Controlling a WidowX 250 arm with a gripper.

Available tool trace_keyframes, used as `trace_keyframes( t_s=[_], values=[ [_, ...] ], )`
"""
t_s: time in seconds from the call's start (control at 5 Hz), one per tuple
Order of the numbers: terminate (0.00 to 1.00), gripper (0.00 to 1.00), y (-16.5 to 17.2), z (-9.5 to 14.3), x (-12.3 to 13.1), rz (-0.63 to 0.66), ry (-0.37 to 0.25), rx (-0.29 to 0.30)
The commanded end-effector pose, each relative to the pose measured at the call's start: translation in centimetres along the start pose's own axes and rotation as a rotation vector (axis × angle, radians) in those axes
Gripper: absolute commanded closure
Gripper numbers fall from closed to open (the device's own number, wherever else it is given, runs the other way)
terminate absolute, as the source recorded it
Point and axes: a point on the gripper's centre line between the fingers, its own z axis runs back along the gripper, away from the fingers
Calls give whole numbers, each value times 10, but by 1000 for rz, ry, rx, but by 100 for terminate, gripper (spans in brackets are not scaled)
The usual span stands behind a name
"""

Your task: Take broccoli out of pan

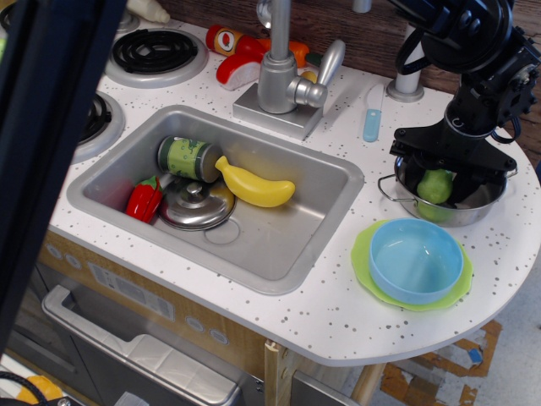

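The grasp is in hand: the tool [440,188] sits low in the pan [482,209], fingers spread around the broccoli [435,186]. Next it must pinch, then lift clear.

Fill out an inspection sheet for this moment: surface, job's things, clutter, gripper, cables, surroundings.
Surface: white speckled toy-kitchen counter with a grey sink.
Job's things: light green plastic broccoli inside the shiny steel pan.
Clutter: yellow banana, green can, steel lid and red pepper in the sink; light blue bowl on a green plate.
Gripper: black gripper lowered into the pan around the broccoli; closure cannot be told.
Cables: black cables on the arm.
Surroundings: silver faucet, black stove burners.
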Motion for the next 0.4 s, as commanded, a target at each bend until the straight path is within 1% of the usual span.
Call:
trace_keyframes(
  t_s=[0.0,0.2],
  values=[
    [0,100,1,58,35,-58,7,-24],
    [0,100,19,97,64,-134,68,1]
  ],
)
